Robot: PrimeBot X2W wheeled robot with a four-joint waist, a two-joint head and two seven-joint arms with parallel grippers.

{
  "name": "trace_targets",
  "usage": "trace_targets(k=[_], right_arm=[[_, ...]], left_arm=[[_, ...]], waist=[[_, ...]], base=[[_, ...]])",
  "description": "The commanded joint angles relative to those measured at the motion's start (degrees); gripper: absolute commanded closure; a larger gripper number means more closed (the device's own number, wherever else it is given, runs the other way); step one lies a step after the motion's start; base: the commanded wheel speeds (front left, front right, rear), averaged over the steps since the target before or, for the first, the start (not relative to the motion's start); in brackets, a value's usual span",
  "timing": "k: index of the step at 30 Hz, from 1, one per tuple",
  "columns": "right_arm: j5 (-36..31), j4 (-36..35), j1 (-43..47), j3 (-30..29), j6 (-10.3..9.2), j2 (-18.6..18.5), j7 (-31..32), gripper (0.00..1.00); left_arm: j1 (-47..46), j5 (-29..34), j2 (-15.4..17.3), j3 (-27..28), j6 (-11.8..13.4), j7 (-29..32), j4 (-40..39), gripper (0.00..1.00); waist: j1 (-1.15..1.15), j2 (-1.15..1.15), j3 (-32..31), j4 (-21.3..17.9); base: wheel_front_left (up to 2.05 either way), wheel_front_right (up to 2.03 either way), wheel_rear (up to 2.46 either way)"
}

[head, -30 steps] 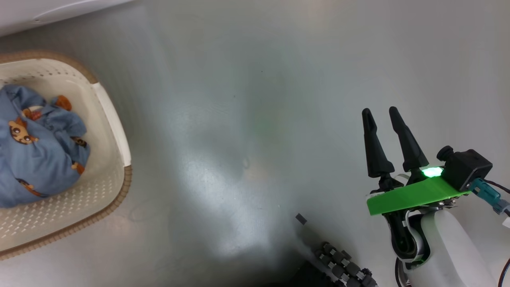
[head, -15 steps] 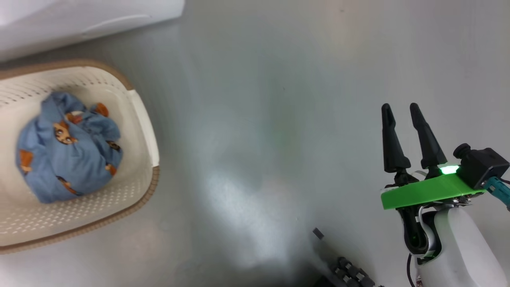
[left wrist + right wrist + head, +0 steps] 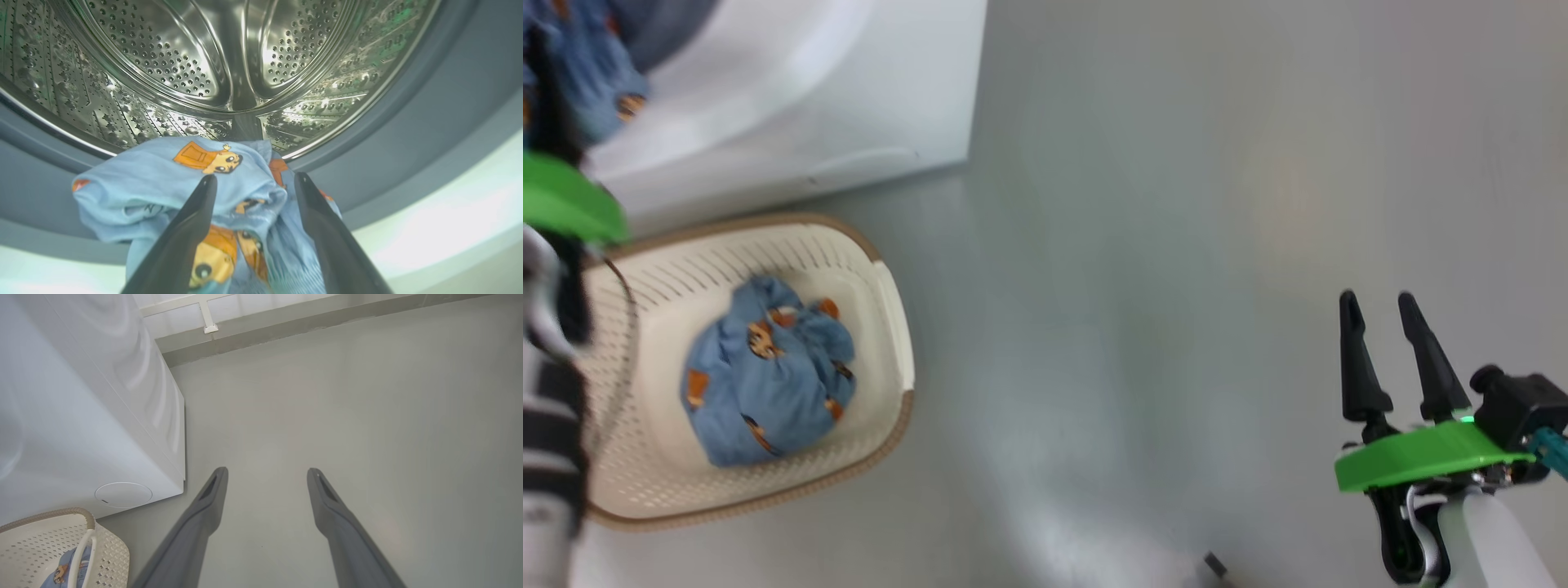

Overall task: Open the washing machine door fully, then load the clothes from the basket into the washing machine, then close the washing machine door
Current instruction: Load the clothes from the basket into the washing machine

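My left gripper (image 3: 255, 181) is open around a bundle of light blue clothes (image 3: 163, 179) printed with orange figures, at the lower lip of the grey-blue gasket (image 3: 408, 122) before the steel drum (image 3: 184, 61). In the head view that bundle (image 3: 588, 57) sits at the top left against the white washing machine (image 3: 768, 122). A second blue bundle (image 3: 764, 384) lies in the cream basket (image 3: 886, 327) on the floor beside the machine. My right gripper (image 3: 1376, 304) hangs open over bare floor, far right of the basket. The door is out of view.
The right wrist view shows the machine's side (image 3: 81, 416) with its round filter cap (image 3: 123, 494), the basket's corner (image 3: 110, 555) below it, and a wall base (image 3: 286, 322) beyond grey floor. My left forearm (image 3: 551, 425) crosses the basket's left edge.
The head camera has swung, so the basket slides right and down in the picture, and the machine and my left arm come into it. The right gripper stays open.
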Motion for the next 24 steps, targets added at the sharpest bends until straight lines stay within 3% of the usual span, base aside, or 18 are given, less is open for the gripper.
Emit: trace_targets(k=[1, 7, 15, 24], right_arm=[[-0.9, -0.9, 1.9, 0.7, 0.25, -0.7, -0.3, 0.00], [-2.9, -2.0, 6.1, -1.0, 0.25, -0.7, 2.0, 0.00], [-5.3, -6.1, 11.4, -3.7, 0.25, -0.7, 5.9, 0.00], [-8.3, -11.3, 15.6, -4.9, 0.25, -0.7, 10.4, 0.00]], left_arm=[[3.0, -0.2, 2.1, 0.9, 0.3, -0.9, -2.7, 0.00], [18.3, -0.3, -0.1, 0.1, 2.4, -2.9, -11.6, 0.00], [37.4, -1.3, -2.0, 0.7, 7.2, -3.3, -26.7, 0.00], [51.6, 0.0, -3.2, -0.3, 12.5, -3.2, -38.6, 0.00]], waist=[[0.01, 0.00, -7.7, 3.3], [0.01, 0.00, -15.2, 5.2], [0.01, 0.00, -23.0, 7.0], [0.01, 0.00, -29.2, 9.0]], base=[[0.00, 0.00, 0.00], [0.00, 0.00, 0.00], [0.00, 0.00, 0.00], [0.00, 0.00, 0.00]])
